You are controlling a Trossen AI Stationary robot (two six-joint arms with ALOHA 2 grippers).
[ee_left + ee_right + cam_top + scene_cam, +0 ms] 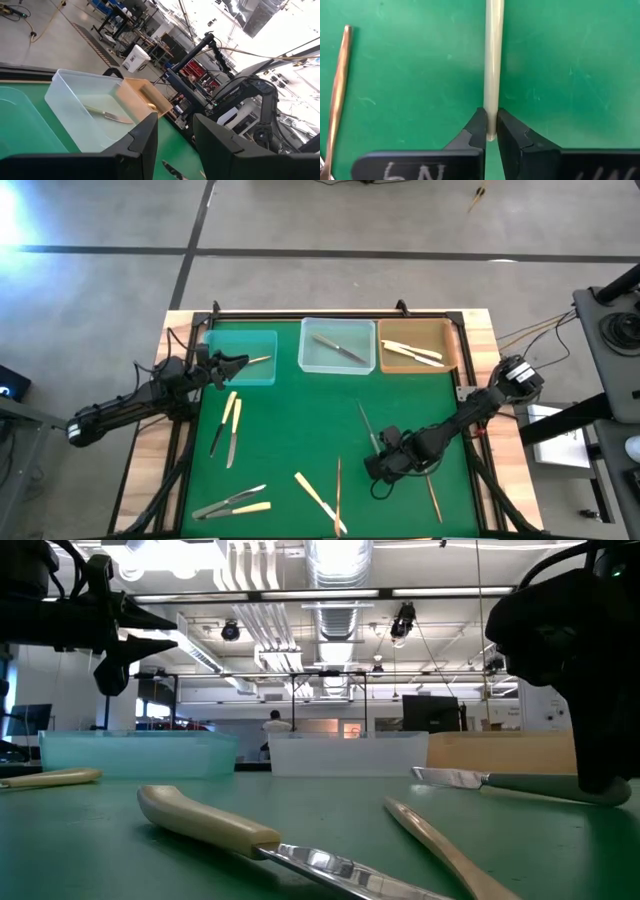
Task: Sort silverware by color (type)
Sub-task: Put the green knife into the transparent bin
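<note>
At about five o'clock on the counter (300, 410), a cream-handled knife (494, 60) is pinched by the closed right end effector (490, 131), so a lift toward the tan tray (452, 330) is judged next, while the left end effector (236, 363) is held part-open over the teal tray (225, 375).

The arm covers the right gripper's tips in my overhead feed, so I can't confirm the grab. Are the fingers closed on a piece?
Observer: Yes. The right wrist view shows the right gripper shut on the end of a pale knife handle.
Operator: Is it lifted?
Observer: No. In the low view the knife lies flat on the mat.
Operator: How high is the left gripper?
Observer: The left gripper hangs well above the teal tray's rim.
</note>
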